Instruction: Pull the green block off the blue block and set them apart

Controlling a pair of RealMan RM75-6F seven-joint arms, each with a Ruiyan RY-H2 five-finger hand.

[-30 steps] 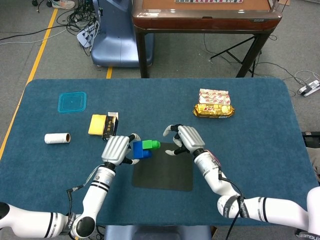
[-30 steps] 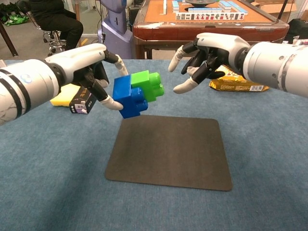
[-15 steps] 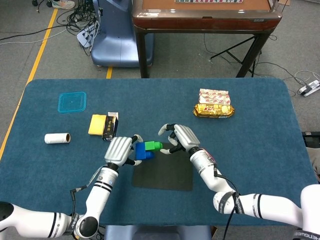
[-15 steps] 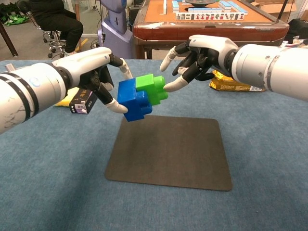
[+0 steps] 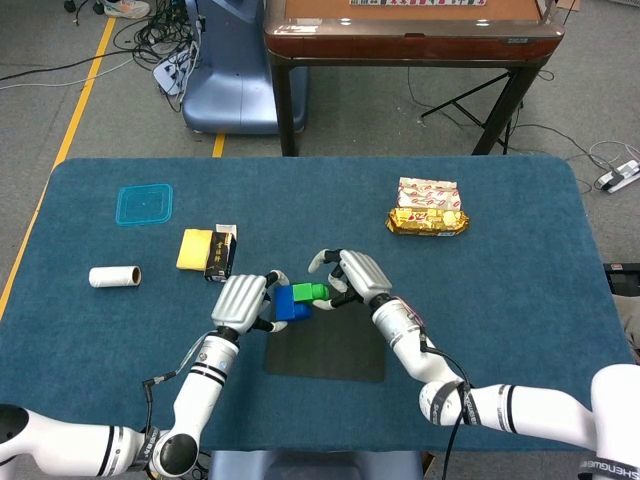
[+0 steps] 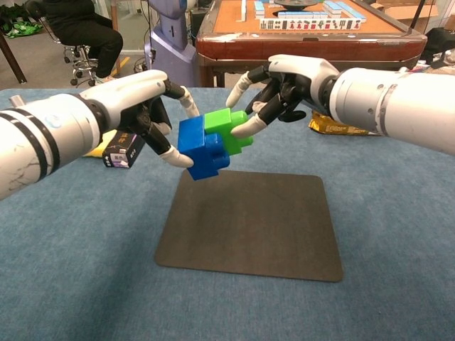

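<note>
The left hand holds the blue block up above the far left corner of the black mat, fingers clamped top and bottom. The green block is plugged into its right side, and the right hand has its fingers open around it. That clamp reads plainly from the chest view; from the head view the hands' backs hide most of it, but that view adds the table's far-left things: a cardboard roll, a yellow sponge and a blue lid.
</note>
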